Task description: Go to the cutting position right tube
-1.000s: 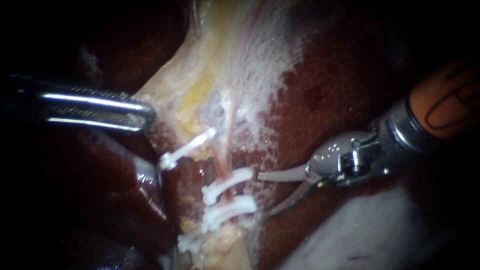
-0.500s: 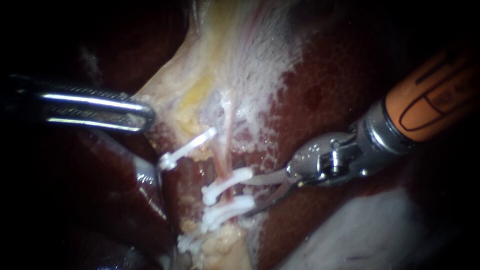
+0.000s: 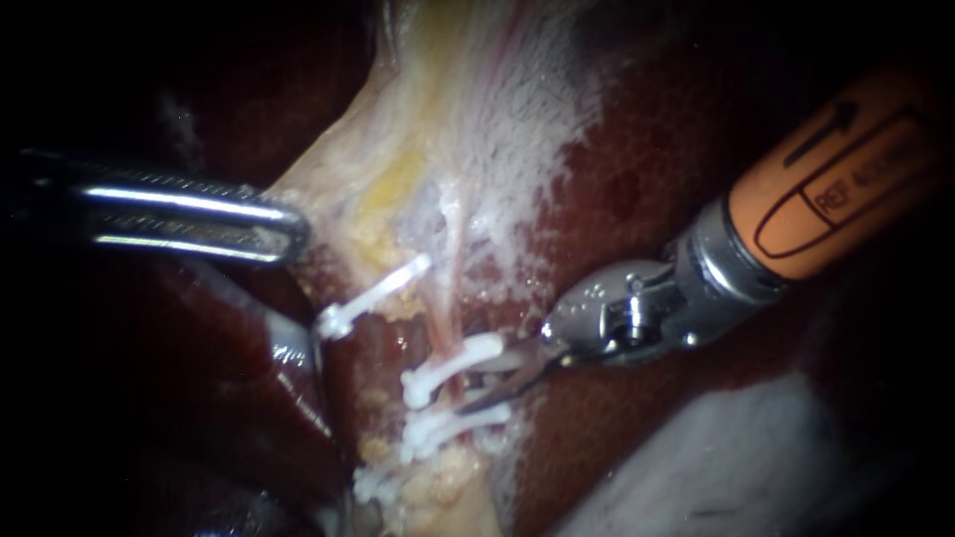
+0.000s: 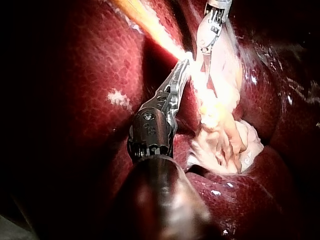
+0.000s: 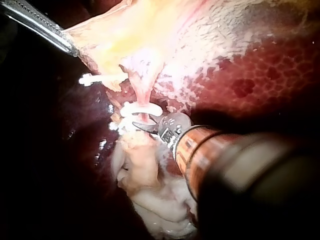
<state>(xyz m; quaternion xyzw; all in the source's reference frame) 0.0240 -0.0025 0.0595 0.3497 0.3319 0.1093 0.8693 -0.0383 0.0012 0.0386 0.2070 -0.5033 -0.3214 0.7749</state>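
Observation:
The pink right tube (image 3: pixel 450 298) runs down from the pale tissue (image 3: pixel 448 129) and carries an upper white clip (image 3: pixel 453 366) and lower white clips (image 3: pixel 450 423). My right instrument (image 3: pixel 477 386), with an orange shaft and curved blades, stands open. Its blade tips reach into the gap between the upper and lower clips, at the tube's right side. The right wrist view shows the same blades (image 5: pixel 146 123) just under a clip (image 5: pixel 141 107). My left instrument (image 3: pixel 284 234) is shut on the pale tissue's left edge and holds it taut (image 4: pixel 181 72).
Another white clip (image 3: pixel 373 293) sits on a strand to the left of the tube. Dark red liver (image 3: pixel 647 179) surrounds the field. Yellowish fatty tissue (image 3: pixel 438 482) lies below the clips, and a pale glistening surface (image 3: pixel 736 457) fills the lower right.
My right instrument has moved left toward the tube, and its open blades have gone from beside the clips into the gap between them. The left instrument has stayed put.

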